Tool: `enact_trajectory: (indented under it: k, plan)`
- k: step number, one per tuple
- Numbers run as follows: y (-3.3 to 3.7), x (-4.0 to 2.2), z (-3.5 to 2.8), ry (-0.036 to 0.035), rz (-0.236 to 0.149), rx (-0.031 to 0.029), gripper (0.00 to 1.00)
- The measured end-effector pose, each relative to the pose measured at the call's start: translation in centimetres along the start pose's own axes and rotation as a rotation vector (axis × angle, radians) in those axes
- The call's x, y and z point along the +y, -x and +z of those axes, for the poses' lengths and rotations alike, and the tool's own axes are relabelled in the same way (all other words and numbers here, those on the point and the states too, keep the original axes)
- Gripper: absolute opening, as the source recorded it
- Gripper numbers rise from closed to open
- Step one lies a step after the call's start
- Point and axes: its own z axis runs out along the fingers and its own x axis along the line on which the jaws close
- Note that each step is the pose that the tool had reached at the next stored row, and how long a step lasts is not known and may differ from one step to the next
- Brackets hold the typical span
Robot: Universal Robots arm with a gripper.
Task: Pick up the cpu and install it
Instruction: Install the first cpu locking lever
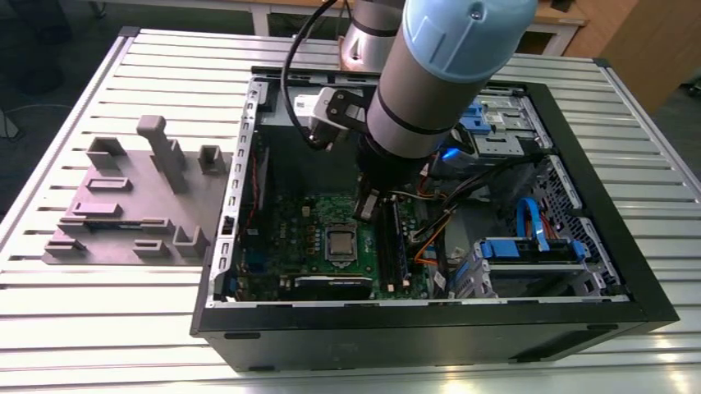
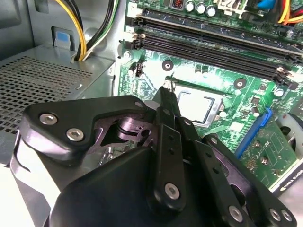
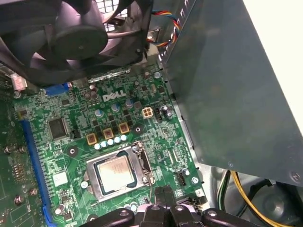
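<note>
I judge the small silver-topped square cpu [image 3: 115, 171] already seated in its metal socket frame [image 3: 144, 168]; my black gripper [image 2: 166, 92] hovers beside it, pressed together, empty.

In the second wrist view the end effector [image 2: 166, 93] covers one corner of the cpu socket [image 2: 203, 91]. In the first wrist view the picture's edge cuts off the fan [image 3: 71, 33].
</note>
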Motion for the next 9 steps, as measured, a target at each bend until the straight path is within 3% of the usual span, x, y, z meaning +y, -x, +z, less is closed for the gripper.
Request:
enact_trajectory:
  k: [9]
  plan:
    - [-0.17, -0.17, 0.1, 0.0058, -0.043, 0.0065, 0.1]
